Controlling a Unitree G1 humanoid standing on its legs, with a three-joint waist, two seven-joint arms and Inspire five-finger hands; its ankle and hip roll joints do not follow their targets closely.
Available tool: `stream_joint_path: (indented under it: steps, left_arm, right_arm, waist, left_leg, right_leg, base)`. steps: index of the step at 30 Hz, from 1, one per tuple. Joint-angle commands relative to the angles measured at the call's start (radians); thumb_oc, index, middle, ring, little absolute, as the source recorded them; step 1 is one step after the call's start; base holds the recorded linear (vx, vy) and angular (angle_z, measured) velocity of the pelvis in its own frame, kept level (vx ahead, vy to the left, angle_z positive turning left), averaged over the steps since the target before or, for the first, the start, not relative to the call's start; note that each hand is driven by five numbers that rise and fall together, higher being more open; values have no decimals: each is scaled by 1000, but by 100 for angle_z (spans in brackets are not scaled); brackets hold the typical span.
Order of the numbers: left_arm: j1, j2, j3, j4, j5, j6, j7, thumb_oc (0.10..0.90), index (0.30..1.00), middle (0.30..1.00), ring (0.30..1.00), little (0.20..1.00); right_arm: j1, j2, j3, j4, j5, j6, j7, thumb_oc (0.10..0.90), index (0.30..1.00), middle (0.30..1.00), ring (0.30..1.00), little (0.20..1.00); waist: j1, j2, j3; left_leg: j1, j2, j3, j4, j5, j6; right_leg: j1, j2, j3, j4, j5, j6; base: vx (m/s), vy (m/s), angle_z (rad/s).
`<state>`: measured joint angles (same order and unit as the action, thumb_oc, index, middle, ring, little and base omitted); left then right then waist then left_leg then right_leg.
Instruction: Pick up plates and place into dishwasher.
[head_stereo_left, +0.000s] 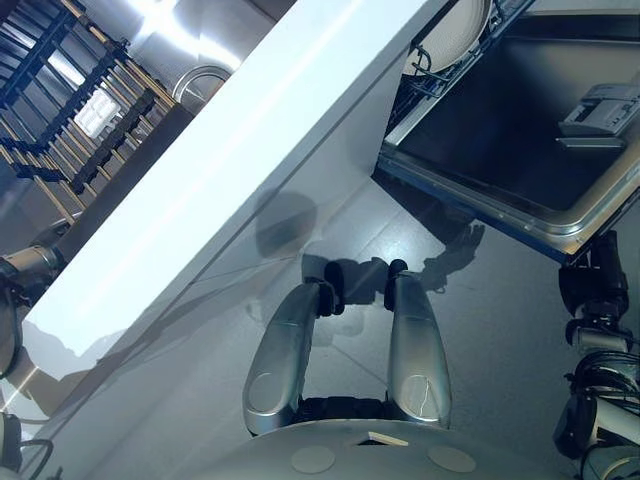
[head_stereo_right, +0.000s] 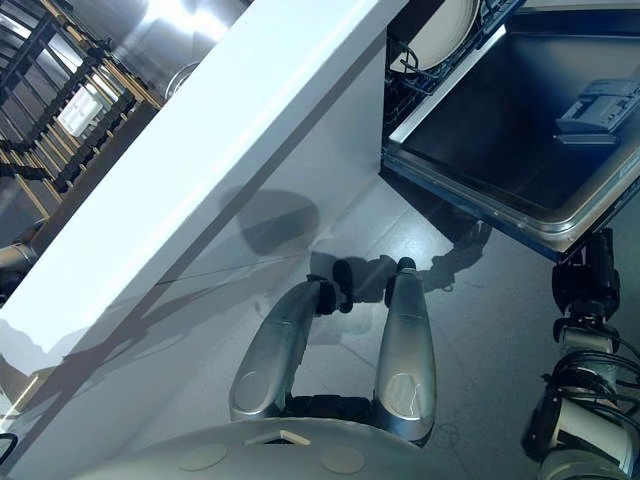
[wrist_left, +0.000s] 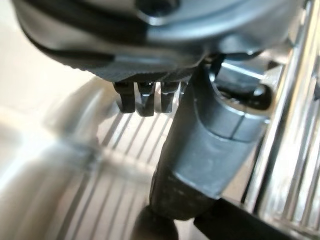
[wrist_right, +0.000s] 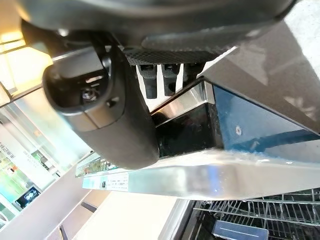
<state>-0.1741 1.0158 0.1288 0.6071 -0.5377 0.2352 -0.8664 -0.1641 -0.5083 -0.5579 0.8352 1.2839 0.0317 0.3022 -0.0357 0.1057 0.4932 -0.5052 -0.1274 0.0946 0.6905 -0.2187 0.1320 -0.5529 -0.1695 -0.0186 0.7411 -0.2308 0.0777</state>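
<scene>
Wants a firm rim pinch, that stiff, slick, breakable round cream plate (head_stereo_left: 452, 35); left hand (wrist_left: 145, 99) and right hand (wrist_right: 107, 117) slack-fingered, empty.

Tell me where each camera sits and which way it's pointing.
Eye views: head, looking down at white counter, open dishwasher door, racked plate; right hand at the edge.
Left wrist view: from that wrist, along the left hand toward metal bars.
Right wrist view: from that wrist, along the right hand toward the door's rim.
Shared: eye and right wrist views show the door.
</scene>
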Motion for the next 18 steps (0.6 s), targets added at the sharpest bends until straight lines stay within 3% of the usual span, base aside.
stream_joint_path:
  steps: [1,5,7,11,13,15,16,18]
  left_arm:
    - [101,-245,-111,-246,-34,12,-55,800,900,900,900,900]
    - [65,-187,-135,-201,-71,-9,-85,800,900,900,900,900]
    - [41,-145,-154,-164,-95,-29,-110,800,900,900,900,900]
    - [-26,-133,-194,-37,-92,-92,-184,800,900,900,900,900]
    - [-46,-137,-214,12,-85,-121,-209,800,900,900,900,900]
    - [-58,-138,-226,50,-87,-145,-226,800,900,900,900,900]
    - [-64,-143,-218,60,-76,-144,-236,800,900,900,900,900]
    - [-69,-169,-215,82,-53,-165,-233,800,900,900,900,900]
  right_arm:
    - [-109,134,317,-351,61,145,344,800,900,900,900,900]
    - [-167,88,498,-522,156,159,520,800,900,900,900,900]
    - [-262,71,646,-789,196,138,462,800,900,900,900,900]
    - [-485,80,827,-1105,300,115,287,800,900,900,900,900]
    - [-595,74,887,-1196,372,73,219,800,900,900,900,900]
    - [-679,45,926,-1281,434,8,222,800,900,900,900,900]
    - [-702,23,935,-1350,433,-15,257,800,900,900,900,900]
    - [-706,5,968,-1468,307,-108,268,800,900,900,900,900]
  waist:
    - [38,1,1]
    - [55,-10,20]
    - [67,-19,27]
    - [87,-21,27]
    - [97,-18,27]
    - [104,-16,27]
    - [105,-18,27]
    - [105,-23,27]
  left_leg:
    - [-3,3,0,-15,-7,-20]
    - [-13,0,-14,7,-10,-18]
    - [-23,-5,-24,20,-11,-18]
    - [-39,-13,-35,37,-13,-21]
    - [-40,-18,-38,44,-11,-21]
    - [-40,-22,-41,44,-8,-22]
    - [-44,-24,-41,45,-6,-24]
    - [-52,-29,-46,44,0,-27]
  right_leg:
    - [-21,81,-119,-15,49,-100]
    - [-14,73,-128,-18,51,-104]
    - [-15,71,-135,-17,51,-110]
    - [-26,80,-130,-7,48,-119]
    - [-26,83,-125,0,46,-126]
    - [-27,89,-120,5,43,-131]
    - [-28,92,-118,5,43,-132]
    - [-35,98,-114,12,43,-132]
  base:
    - [-38,-49,-22]
    - [-46,-67,-13]
    - [-40,-66,-19]
    - [0,-7,-34]
    - [25,44,-14]
    - [29,71,8]
    - [17,73,15]
    - [12,53,22]
